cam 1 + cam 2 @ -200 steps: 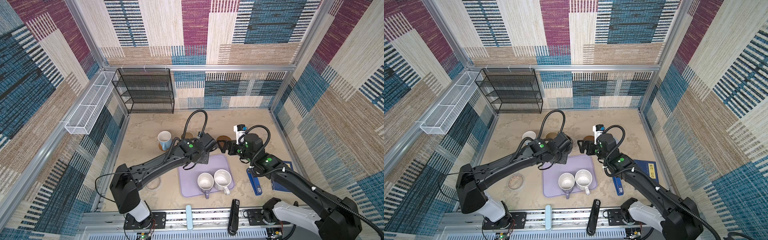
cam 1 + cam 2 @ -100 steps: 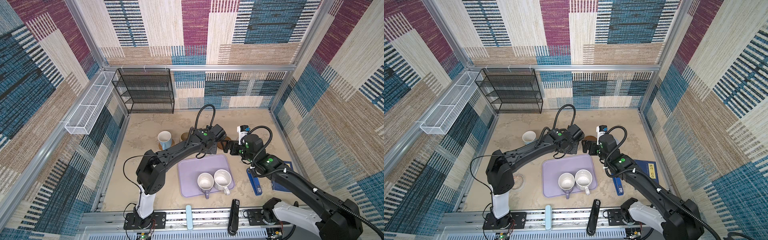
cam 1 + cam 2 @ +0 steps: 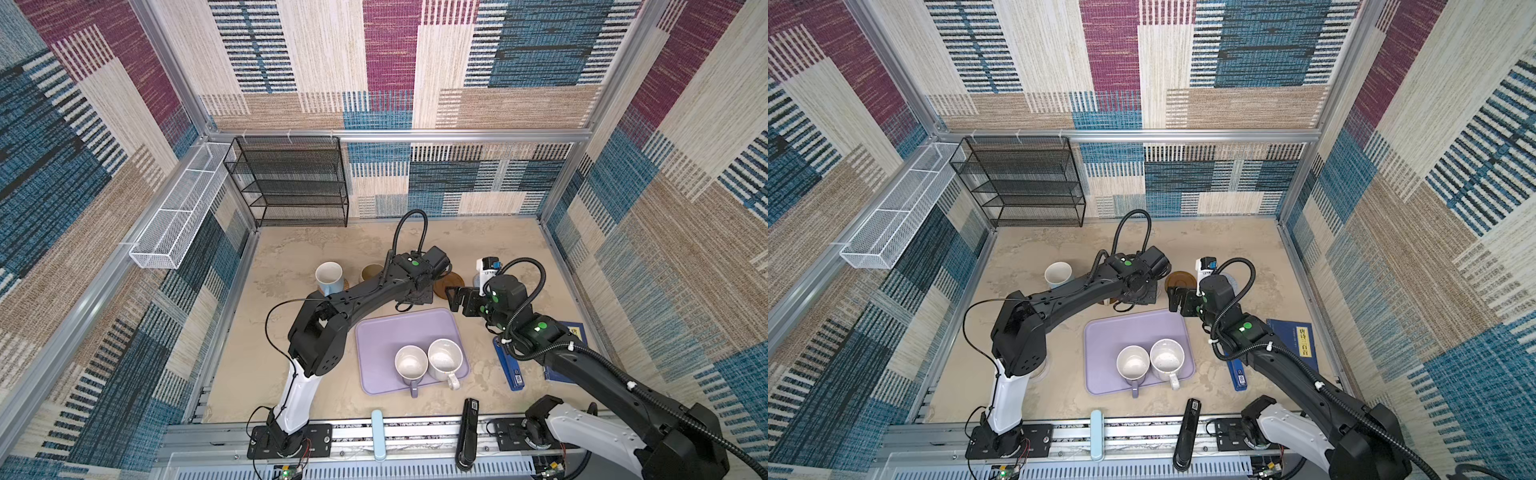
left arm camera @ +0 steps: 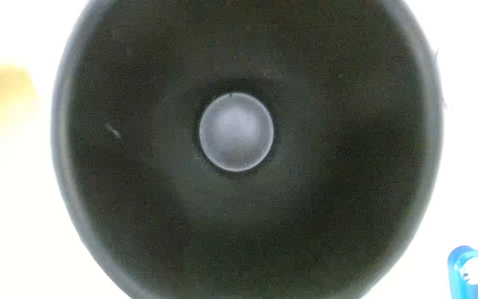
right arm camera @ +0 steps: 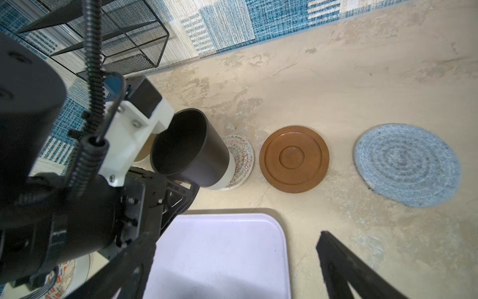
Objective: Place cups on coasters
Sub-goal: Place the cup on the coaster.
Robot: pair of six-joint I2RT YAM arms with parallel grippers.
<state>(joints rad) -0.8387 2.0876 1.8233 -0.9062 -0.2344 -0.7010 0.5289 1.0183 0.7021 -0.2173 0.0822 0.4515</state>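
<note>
The left fingers (image 5: 181,194) are closed, mostly hidden under their own wrist, and grip the black mug (image 5: 191,150). The left wrist view looks straight down into the mug's dark inside. The mug's pale base sits over the edge of the whitish crocheted coaster (image 5: 241,158) nearest those fingers. Whether the base touches the coaster cannot be told.

Just past that coaster, going from the left fingers toward the right ones, lies a brown wooden coaster (image 5: 293,159) with its whole ringed top in view. Farther the same way lies the blue-grey crocheted coaster (image 5: 407,165), flat on the tabletop (image 3: 291,257).

The right fingers (image 5: 336,261) stand wide apart and hold nothing. They hover high, with a rounded corner of the lavender tray (image 5: 219,253) between them and the wooden coaster just ahead of their tips. They are near the left fingers but apart from them.

On the far side of the left fingers from the right ones, close against the left arm, is the beige-tan mug (image 3: 371,272), partly hidden by that arm. Just beyond it the light blue mug (image 3: 328,277) stands upright on the woven rattan coaster (image 3: 345,285), of which only an edge shows.

Well behind both pairs of fingers, toward the arm bases, the lavender mug (image 3: 410,365) and the speckled white mug (image 3: 444,359) stand upright on the tray. They touch side by side, and their handles point to the bases.
</note>
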